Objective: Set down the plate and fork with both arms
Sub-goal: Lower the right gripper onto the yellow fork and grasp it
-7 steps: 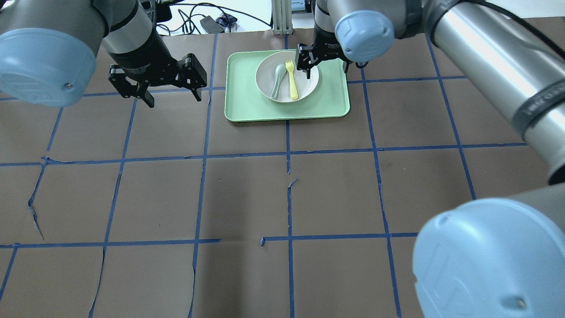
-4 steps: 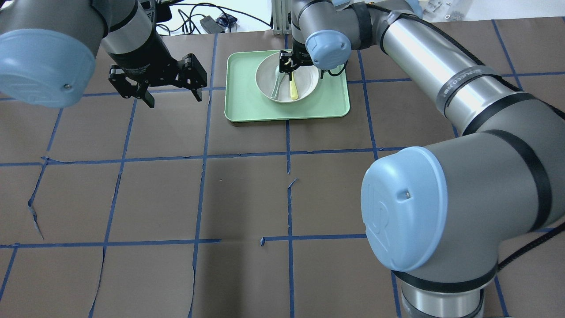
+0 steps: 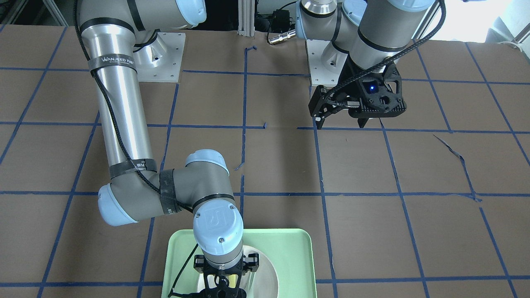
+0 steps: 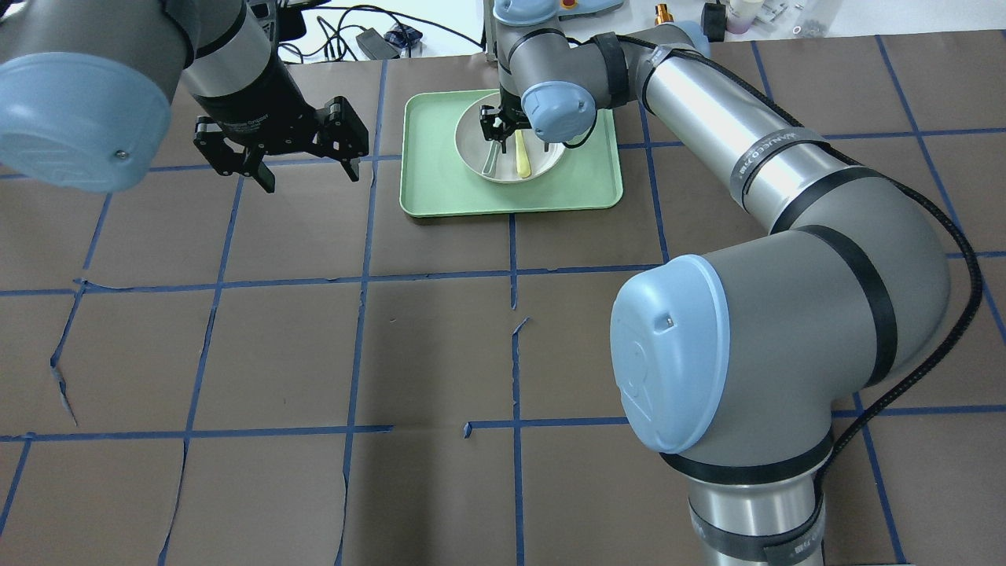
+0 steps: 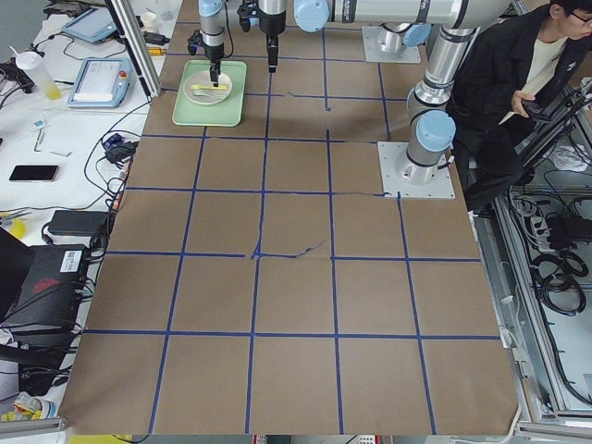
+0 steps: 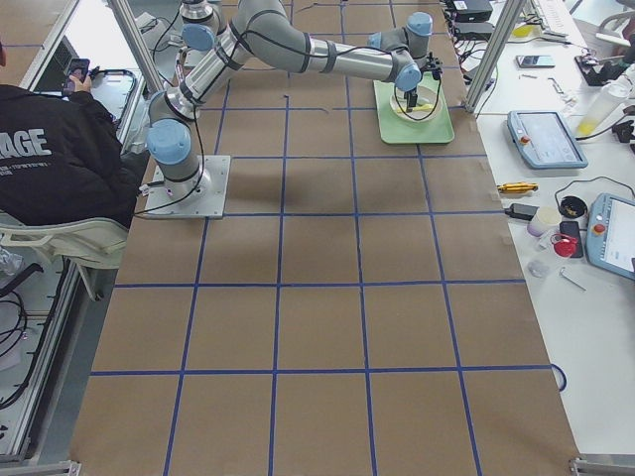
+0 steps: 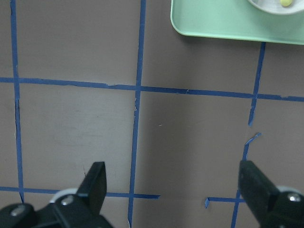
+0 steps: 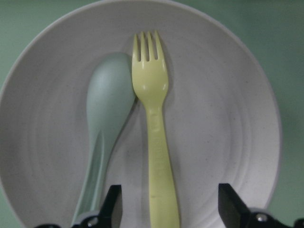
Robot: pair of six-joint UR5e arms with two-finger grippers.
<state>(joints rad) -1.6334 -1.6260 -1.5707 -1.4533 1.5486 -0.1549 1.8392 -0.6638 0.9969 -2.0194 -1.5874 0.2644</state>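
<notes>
While the right gripper (image 8: 171, 208) hangs low over the plate (image 8: 228, 118), its fingers stand apart on either side of the fork (image 8: 154, 118) handle; nothing is gripped yet. The fork lies lengthwise in the plate, its head against the bowl of a spoon (image 8: 107, 104). The plate sits in a green tray (image 4: 440, 181) on the far side of the table (image 4: 393, 354). Left gripper (image 7: 174, 185): fingers wide apart, empty, over bare table beside the tray. Judgement: barely begun. The fork pick is the step in hand; lifting out the fork and plate and setting both down are left.
</notes>
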